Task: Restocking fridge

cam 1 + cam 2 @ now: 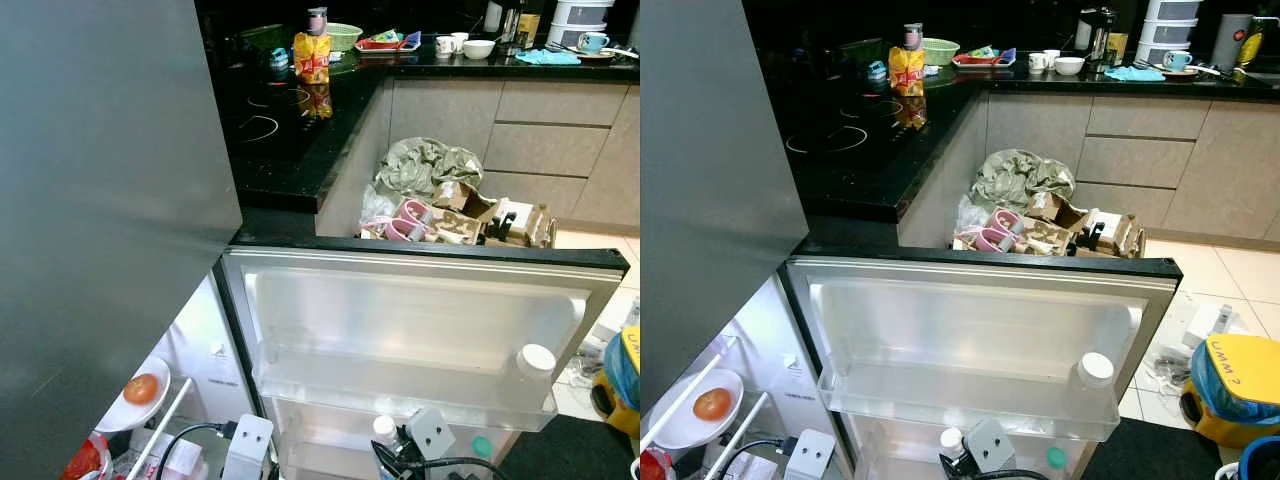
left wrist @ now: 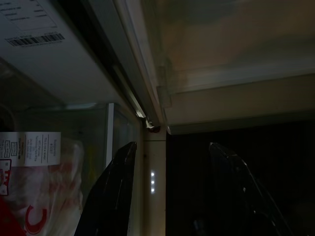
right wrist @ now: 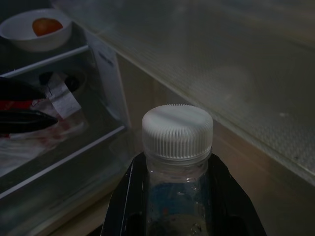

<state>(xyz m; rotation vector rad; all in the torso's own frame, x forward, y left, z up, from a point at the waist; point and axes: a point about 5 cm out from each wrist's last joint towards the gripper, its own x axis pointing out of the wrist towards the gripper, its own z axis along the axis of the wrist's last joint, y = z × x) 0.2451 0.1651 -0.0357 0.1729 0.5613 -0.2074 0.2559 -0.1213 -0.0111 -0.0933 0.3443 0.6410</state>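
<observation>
While the right gripper (image 3: 179, 196) clamps a capped bottle (image 3: 177, 147) upright, the left gripper (image 2: 172, 196) — fingers spread — holds nothing.

the right gripper (image 3: 179, 196) is closed around the neck of a bottle (image 3: 177, 147), one black finger (image 3: 129, 196) pressed to each side just under the white cap. the bottle stands upright between the fingers, cap above their tips. from the head views, the right wrist sits low at the bottom of the scene, its grey housing (image 1: 430, 432) tilted, a black cable looping off it, the capped bottle right beside it. the left gripper (image 2: 170, 191) has its two fingers spread apart with nothing between them, pointing up. the left wrist (image 1: 247, 447) also sits low, cable trailing from it.
</observation>
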